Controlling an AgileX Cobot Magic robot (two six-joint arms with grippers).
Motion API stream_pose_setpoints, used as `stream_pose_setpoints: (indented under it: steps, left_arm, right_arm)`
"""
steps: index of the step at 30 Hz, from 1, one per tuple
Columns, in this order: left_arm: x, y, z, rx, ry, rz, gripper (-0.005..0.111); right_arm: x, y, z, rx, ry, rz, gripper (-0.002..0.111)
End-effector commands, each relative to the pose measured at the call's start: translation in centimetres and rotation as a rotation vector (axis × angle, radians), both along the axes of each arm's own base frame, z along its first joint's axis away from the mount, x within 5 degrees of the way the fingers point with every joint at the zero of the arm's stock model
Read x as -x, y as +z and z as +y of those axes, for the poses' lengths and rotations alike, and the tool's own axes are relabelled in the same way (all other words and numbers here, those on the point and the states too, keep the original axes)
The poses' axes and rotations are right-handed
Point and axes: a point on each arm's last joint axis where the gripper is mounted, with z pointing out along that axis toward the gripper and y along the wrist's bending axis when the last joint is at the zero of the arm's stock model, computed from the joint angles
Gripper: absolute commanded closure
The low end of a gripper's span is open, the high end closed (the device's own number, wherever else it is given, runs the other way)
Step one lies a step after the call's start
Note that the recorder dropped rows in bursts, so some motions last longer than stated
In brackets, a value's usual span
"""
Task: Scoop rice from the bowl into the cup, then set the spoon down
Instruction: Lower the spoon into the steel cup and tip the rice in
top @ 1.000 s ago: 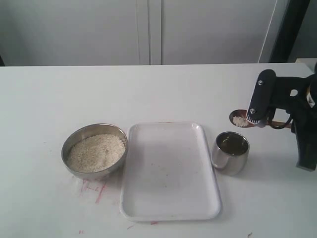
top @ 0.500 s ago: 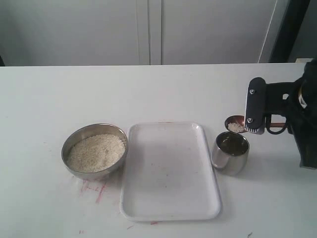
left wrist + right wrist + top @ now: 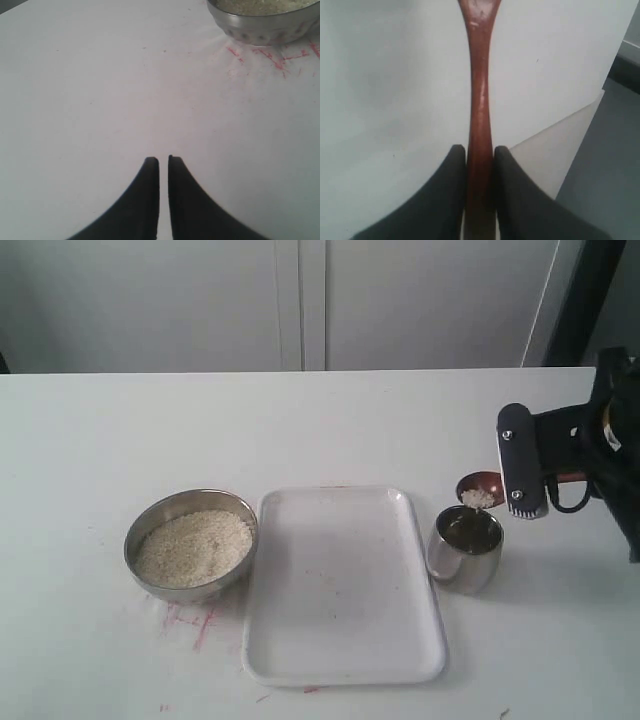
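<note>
"Rice (image 3: 193, 547), the small off-white uncooked grains: where does it lie, from where you stand?"

"Most of it fills the round, shallow, shiny steel bowl (image 3: 190, 498), a pale granular mass a little below the rim. The bowl stands on the white desk (image 3: 300, 420) at the left, just beside the flat white rectangular tray (image 3: 340, 640). Faint red marks (image 3: 195, 625) show on the desk in front of it. A small heap more sits on the oval scoop of the slim reddish-brown wooden spoon (image 3: 484, 484)."

"And the spoon?"

"Held off the desk. Its scoop hangs just above the far rim of the small shiny steel cup (image 3: 462, 565). The cup stands upright to the right of the tray, close to its edge but apart from it. The heap lies at the scoop's edge nearest the cup. Inside, the cup is dark; whether any rice lies in it I cannot tell."

"State of the right end effector (image 3: 480, 152)?"

"Clenched on the spoon's long thin handle. One black finger presses against each side, and the handle runs straight out between them toward the scoop."

"Left end effector (image 3: 163, 160)?"

"Closed, with only a slit between its two black fingers, grasping nothing. It hangs over bare desk, with the bowl and the red marks near it."
</note>
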Motion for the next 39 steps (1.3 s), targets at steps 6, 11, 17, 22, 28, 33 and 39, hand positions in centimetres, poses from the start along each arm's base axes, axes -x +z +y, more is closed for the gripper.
stream_pose_setpoints:
  steps: [6, 11, 17, 22, 28, 33, 39]
  left_arm:
    - [0.1, -0.8, 0.0, 0.01, -0.003, 0.064, 0.092]
    - [0.1, -0.8, 0.0, 0.01, -0.003, 0.064, 0.092]
    - [0.1, -0.8, 0.0, 0.01, -0.003, 0.064, 0.092]
    - [0.1, -0.8, 0.0, 0.01, -0.003, 0.064, 0.092]
    - [0.1, -0.8, 0.0, 0.01, -0.003, 0.064, 0.092]
    - [0.1, -0.8, 0.0, 0.01, -0.003, 0.064, 0.092]
    - [0.1, -0.8, 0.0, 0.01, -0.003, 0.064, 0.092]
  right_arm:
    - [-0.5, -0.2, -0.2, 0.102, 0.096, 0.015, 0.108]
    - [-0.8, -0.7, -0.2, 0.134, 0.128, 0.048, 0.108]
    - [-1.1, -0.7, 0.0, 0.14, 0.17, 0.031, 0.108]
    - [-1.1, -0.7, 0.0, 0.158, 0.198, 0.037, 0.108]
    - [-1.2, -0.7, 0.0, 0.171, 0.217, 0.045, 0.108]
    - [-1.2, -0.7, 0.0, 0.196, 0.251, 0.06, 0.108]
    - [-1.2, -0.6, 0.0, 0.206, 0.256, 0.062, 0.108]
